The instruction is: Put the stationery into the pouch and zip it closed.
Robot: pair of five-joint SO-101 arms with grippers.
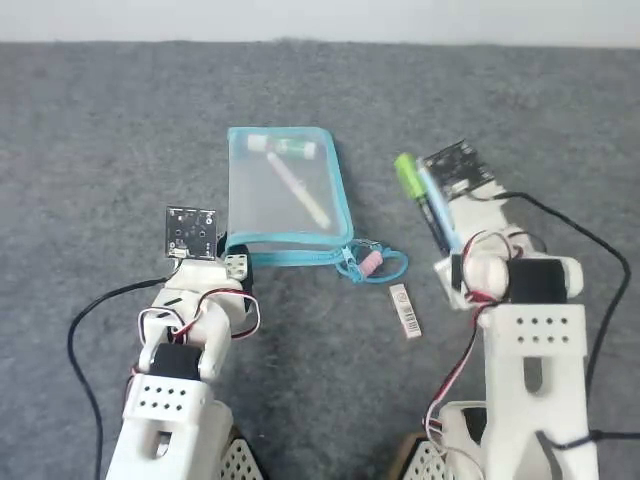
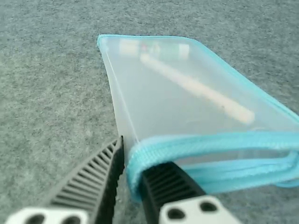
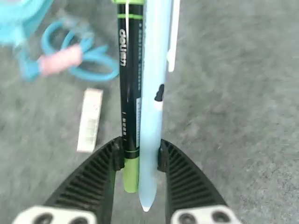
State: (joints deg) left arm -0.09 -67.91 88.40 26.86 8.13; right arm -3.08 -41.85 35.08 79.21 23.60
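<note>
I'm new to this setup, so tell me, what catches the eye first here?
The right hand clamps a green pen and a blue pen together, beside the pouch. The left hand pinches the zipper edge of that clear, teal-trimmed pouch, which holds a white pen.

The green pen (image 3: 129, 93) and the blue pen (image 3: 152, 93) run past the right wrist view's edge; the pouch (image 3: 18, 14) there is blurred.

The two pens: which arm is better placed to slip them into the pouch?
Right, probably: the right gripper holds the green marker and blue pen; the left gripper clamps a corner of the pouch.
</note>
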